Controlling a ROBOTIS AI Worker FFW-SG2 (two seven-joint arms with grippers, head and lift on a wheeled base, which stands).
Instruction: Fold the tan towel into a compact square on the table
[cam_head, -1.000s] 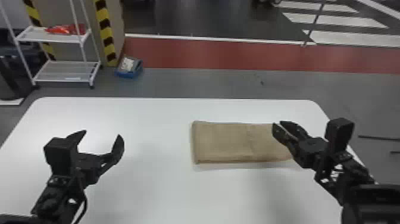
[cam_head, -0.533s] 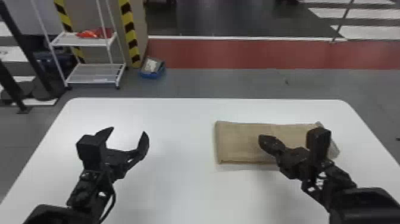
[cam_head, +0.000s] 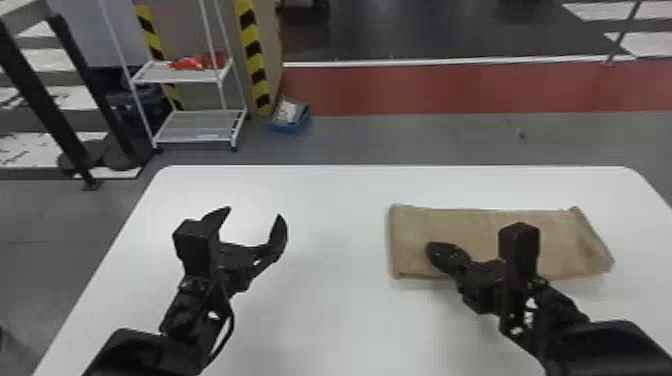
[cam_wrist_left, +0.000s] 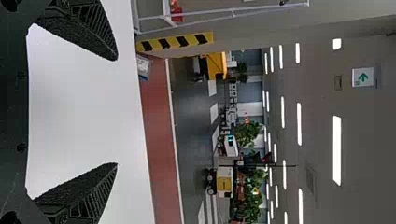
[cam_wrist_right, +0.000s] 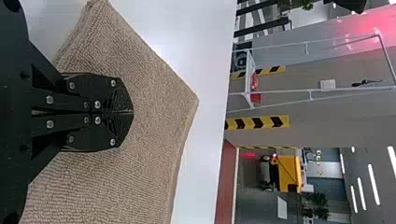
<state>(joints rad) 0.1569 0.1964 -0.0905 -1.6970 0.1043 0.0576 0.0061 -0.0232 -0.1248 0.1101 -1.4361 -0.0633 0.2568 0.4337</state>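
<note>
We saw the tan towel (cam_head: 415, 227) lying on the right side of the white table (cam_head: 320, 320), folded into a flat band that ran left to right, its right end slanting outward toward the near side. Our right gripper (cam_head: 434, 250) was over the towel's near left part, jaws pressed together; from these angles, we could not quite tell whether its tips touched the cloth. Our left gripper (cam_head: 255, 212) hung over the left side of the table, its jaws spread wide with nothing between them. Beyond the table, at far left, stood a white shelf rack (cam_head: 192, 76).
</note>
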